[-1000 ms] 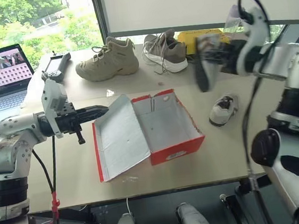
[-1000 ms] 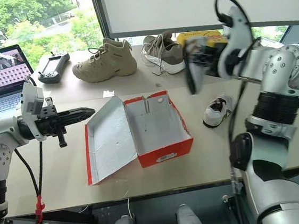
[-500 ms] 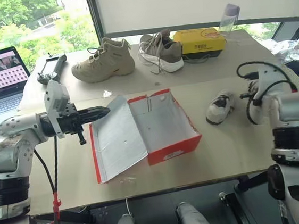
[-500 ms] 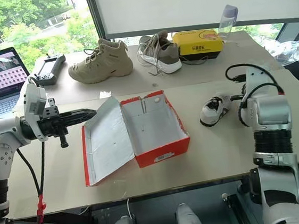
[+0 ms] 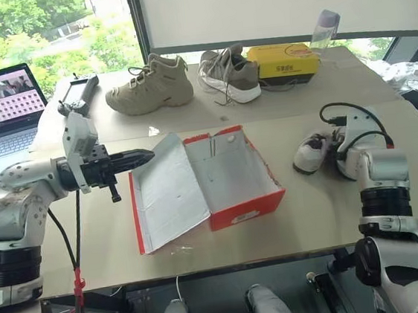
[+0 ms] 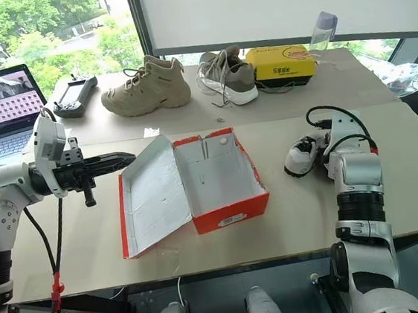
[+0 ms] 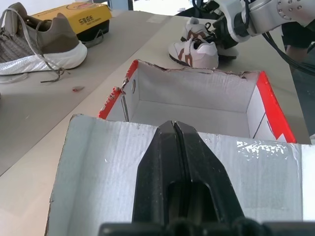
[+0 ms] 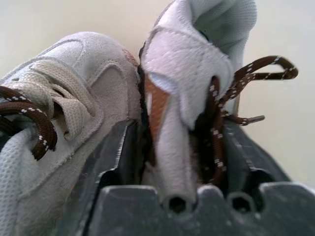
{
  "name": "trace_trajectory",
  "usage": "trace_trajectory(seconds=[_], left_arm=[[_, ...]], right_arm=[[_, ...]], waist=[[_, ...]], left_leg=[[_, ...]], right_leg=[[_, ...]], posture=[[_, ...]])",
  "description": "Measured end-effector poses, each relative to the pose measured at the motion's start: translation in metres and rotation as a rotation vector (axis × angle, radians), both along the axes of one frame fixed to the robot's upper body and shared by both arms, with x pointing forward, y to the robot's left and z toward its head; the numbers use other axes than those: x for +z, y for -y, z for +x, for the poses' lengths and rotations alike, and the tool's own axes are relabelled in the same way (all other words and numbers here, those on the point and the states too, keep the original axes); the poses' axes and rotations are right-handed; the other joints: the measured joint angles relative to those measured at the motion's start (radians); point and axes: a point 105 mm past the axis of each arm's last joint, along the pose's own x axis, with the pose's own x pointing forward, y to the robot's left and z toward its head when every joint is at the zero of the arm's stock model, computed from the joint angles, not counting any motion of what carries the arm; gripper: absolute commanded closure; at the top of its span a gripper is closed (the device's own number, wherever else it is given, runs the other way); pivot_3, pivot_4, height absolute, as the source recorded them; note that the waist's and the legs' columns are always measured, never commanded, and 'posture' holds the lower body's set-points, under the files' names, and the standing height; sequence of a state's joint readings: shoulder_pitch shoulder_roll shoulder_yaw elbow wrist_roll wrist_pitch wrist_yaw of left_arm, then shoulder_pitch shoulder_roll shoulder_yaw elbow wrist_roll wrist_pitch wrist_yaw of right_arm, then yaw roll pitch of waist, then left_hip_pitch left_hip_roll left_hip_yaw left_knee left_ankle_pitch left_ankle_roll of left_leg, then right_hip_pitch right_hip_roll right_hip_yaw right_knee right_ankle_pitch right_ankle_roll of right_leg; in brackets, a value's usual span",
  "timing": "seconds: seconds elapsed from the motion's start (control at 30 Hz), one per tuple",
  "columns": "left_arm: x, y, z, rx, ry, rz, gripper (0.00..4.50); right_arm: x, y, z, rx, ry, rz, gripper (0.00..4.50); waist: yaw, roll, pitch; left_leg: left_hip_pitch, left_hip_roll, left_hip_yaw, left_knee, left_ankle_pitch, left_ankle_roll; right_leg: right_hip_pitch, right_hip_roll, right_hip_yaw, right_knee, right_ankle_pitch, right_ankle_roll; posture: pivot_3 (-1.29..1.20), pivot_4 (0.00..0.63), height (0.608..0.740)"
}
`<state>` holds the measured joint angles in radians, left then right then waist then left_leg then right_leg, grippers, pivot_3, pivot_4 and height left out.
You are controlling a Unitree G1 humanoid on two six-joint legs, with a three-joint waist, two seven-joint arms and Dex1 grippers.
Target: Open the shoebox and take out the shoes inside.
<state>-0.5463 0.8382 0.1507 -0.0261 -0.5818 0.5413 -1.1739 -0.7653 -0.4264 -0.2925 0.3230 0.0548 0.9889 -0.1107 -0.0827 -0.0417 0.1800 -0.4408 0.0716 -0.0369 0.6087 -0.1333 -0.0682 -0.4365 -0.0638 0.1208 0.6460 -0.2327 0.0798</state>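
By the window, the tan counter [image 5: 265,121] carries the emptied shoebox [image 5: 230,177], left pincer [image 5: 140,157] closed above its lid, right pincer [image 8: 182,162] spread around the second of the shoes [image 7: 197,46] — just retreat next!

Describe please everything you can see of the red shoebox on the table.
The shoebox is red cardboard outside and grey-white inside. It stands open on the table, and nothing is seen inside it. Its hinged lid is folded back toward the left gripper, inner side up. The top edge looks torn. A small label sits on the red front wall.
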Motion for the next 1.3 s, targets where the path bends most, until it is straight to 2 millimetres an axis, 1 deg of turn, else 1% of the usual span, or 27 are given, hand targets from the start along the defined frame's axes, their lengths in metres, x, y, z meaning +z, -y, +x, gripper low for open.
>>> trace_trajectory(seconds=[0.1, 0.23, 0.37, 0.43, 0.53, 0.57, 0.67, 0.73, 0.8, 0.83, 0.9, 0.97, 1.0, 1.1, 1.13, 1.17, 1.2, 1.23, 1.27, 1.3], left_arm=[[0.000, 0.000, 0.000, 0.000, 0.000, 0.000, 4.50], [0.000, 0.000, 0.000, 0.000, 0.001, 0.000, 4.50], [0.000, 0.000, 0.000, 0.000, 0.001, 0.000, 4.50], [0.000, 0.000, 0.000, 0.000, 0.001, 0.000, 4.50], [0.000, 0.000, 0.000, 0.000, 0.001, -0.001, 4.50], [0.000, 0.000, 0.000, 0.000, 0.002, -0.001, 4.50], [-0.001, -0.001, 0.000, 0.004, 0.002, -0.002, 4.50], [-0.005, -0.002, 0.001, 0.017, -0.004, -0.010, 4.50], [-0.013, -0.004, 0.002, 0.041, -0.021, -0.013, 4.50], [-0.021, -0.008, 0.002, 0.079, -0.035, -0.018, 4.50], [-0.028, -0.016, 0.006, 0.170, -0.038, -0.066, 4.50], [-0.031, -0.023, 0.014, 0.290, -0.023, -0.132, 4.50], [-0.028, -0.027, 0.018, 0.353, -0.002, -0.174, 4.50], [-0.026, -0.053, 0.032, 0.661, 0.067, -0.316, 4.50], [-0.027, -0.062, 0.034, 0.758, 0.077, -0.355, 4.50], [-0.031, -0.075, 0.035, 0.901, 0.090, -0.409, 4.50], [-0.041, -0.090, 0.033, 1.050, 0.096, -0.437, 4.50], [-0.061, -0.110, 0.024, 1.247, 0.084, -0.449, 4.50], [-0.073, -0.115, 0.020, 1.301, 0.060, -0.438, 4.50], [-0.091, -0.122, 0.013, 1.384, 0.024, -0.411, 4.50]], right_arm=[[0.001, 0.001, 0.000, -0.003, 0.006, 0.009, 0.67], [0.010, 0.007, -0.004, -0.017, 0.030, 0.029, 0.67], [0.033, 0.015, -0.015, -0.012, 0.066, 0.046, 0.67], [0.042, 0.013, -0.022, 0.017, 0.068, 0.083, 0.67], [0.049, 0.010, -0.029, 0.065, 0.061, 0.124, 0.67], [0.052, 0.010, -0.031, 0.083, 0.054, 0.134, 0.67], [0.066, 0.004, -0.039, 0.216, 0.056, 0.214, 0.67], [0.079, -0.008, -0.040, 0.333, 0.110, 0.304, 0.67], [0.092, -0.018, -0.041, 0.424, 0.170, 0.353, 0.67], [0.099, -0.027, -0.041, 0.481, 0.216, 0.366, 0.67], [0.110, -0.044, -0.044, 0.585, 0.301, 0.342, 0.67], [0.112, -0.064, -0.045, 0.675, 0.349, 0.285, 0.67], [0.111, -0.070, -0.046, 0.695, 0.363, 0.254, 0.67], [0.095, -0.083, -0.042, 0.684, 0.382, 0.160, 0.67], [0.087, -0.083, -0.041, 0.661, 0.376, 0.133, 0.67], [0.076, -0.082, -0.041, 0.632, 0.360, 0.076, 0.67], [0.065, -0.081, -0.041, 0.601, 0.353, 0.022, 0.67], [0.051, -0.076, -0.042, 0.537, 0.369, -0.033, 0.67], [0.044, -0.074, -0.043, 0.518, 0.363, -0.046, 0.67], [0.040, -0.070, -0.044, 0.489, 0.372, -0.110, 0.67]], waist=[[0.001, 0.000, 0.000], [0.005, 0.000, 0.000], [0.012, 0.001, 0.001], [0.012, 0.001, 0.001], [0.011, 0.001, 0.001], [0.012, 0.001, 0.001], [0.013, 0.001, 0.001], [0.011, 0.001, 0.001], [0.006, 0.001, 0.001], [0.005, 0.001, 0.001], [0.004, 0.001, 0.001], [0.010, 0.001, 0.001], [0.012, 0.001, 0.001], [0.020, 0.001, 0.001], [0.022, 0.001, 0.001], [0.025, 0.001, 0.000], [0.028, 0.000, 0.000], [0.030, 0.000, 0.000], [0.030, 0.000, 0.000], [0.033, 0.000, 0.000]], left_leg=[[0.000, 0.000, 0.000, 0.000, 0.000, 0.000], [0.000, 0.000, 0.000, 0.000, 0.000, 0.000], [0.000, 0.000, 0.000, -0.001, 0.000, 0.000], [0.000, 0.000, 0.000, -0.001, 0.000, 0.000], [0.000, 0.000, 0.000, -0.001, 0.000, 0.000], [0.000, 0.000, 0.000, 0.000, 0.000, 0.000], [0.000, 0.000, 0.000, -0.001, 0.000, 0.000], [0.000, 0.000, 0.000, -0.001, 0.000, 0.000], [0.000, 0.000, 0.000, -0.001, 0.000, 0.000], [0.000, 0.000, 0.000, -0.001, 0.000, 0.000], [0.000, 0.000, 0.000, -0.001, 0.000, 0.000], [0.000, 0.000, 0.000, 0.000, 0.000, 0.000], [0.000, 0.000, 0.000, 0.001, 0.000, 0.000], [0.000, 0.000, 0.000, 0.002, 0.000, 0.000], [0.000, 0.000, 0.000, 0.002, 0.000, 0.000], [0.000, 0.000, 0.000, 0.002, 0.000, 0.000], [0.000, 0.000, 0.000, 0.002, 0.000, 0.000], [0.000, 0.000, 0.000, 0.001, 0.000, 0.000], [-0.001, 0.000, 0.000, 0.001, 0.000, 0.000], [-0.001, 0.000, 0.000, 0.002, 0.000, -0.001]], right_leg=[[0.000, 0.000, 0.000, 0.000, 0.000, 0.000], [-0.001, 0.000, 0.000, 0.000, 0.000, 0.000], [-0.002, 0.000, 0.000, 0.000, 0.000, -0.001], [-0.002, 0.000, 0.000, 0.000, 0.000, -0.001], [-0.002, 0.000, 0.001, 0.000, 0.000, 0.000], [-0.002, 0.000, 0.000, 0.000, 0.000, -0.001], [-0.002, 0.000, 0.001, 0.000, 0.000, 0.000], [-0.002, 0.000, 0.001, 0.000, 0.000, -0.001], [-0.001, 0.000, 0.001, 0.000, 0.000, 0.000], [-0.001, 0.000, 0.001, 0.001, 0.000, -0.001], [-0.001, 0.000, 0.001, 0.001, 0.000, 0.000], [-0.001, 0.000, 0.001, 0.001, 0.000, 0.000], [-0.001, 0.000, 0.001, 0.000, 0.000, 0.000], [0.000, 0.000, 0.000, 0.000, 0.000, 0.001], [0.001, 0.000, 0.001, 0.000, 0.001, 0.001], [0.001, 0.000, 0.001, 0.000, 0.001, 0.001], [0.000, 0.000, 0.001, 0.000, 0.001, 0.001], [0.000, 0.000, 0.001, -0.001, 0.001, 0.001], [0.000, 0.000, 0.001, 0.000, 0.002, 0.000], [-0.002, 0.000, 0.001, 0.001, 0.003, -0.001]], posture=[[0.00, 0.150, 0.712], [0.00, 0.150, 0.712], [0.00, 0.150, 0.712], [0.00, 0.150, 0.712], [0.00, 0.150, 0.712], [0.00, 0.150, 0.712], [0.00, 0.150, 0.712], [0.00, 0.150, 0.712], [0.00, 0.150, 0.712], [0.00, 0.150, 0.712], [0.00, 0.150, 0.712], [0.00, 0.150, 0.712], [0.00, 0.150, 0.712], [0.00, 0.150, 0.712], [0.00, 0.150, 0.712], [0.00, 0.150, 0.712], [0.00, 0.150, 0.712], [0.00, 0.150, 0.712], [0.00, 0.150, 0.712], [0.00, 0.150, 0.712]])
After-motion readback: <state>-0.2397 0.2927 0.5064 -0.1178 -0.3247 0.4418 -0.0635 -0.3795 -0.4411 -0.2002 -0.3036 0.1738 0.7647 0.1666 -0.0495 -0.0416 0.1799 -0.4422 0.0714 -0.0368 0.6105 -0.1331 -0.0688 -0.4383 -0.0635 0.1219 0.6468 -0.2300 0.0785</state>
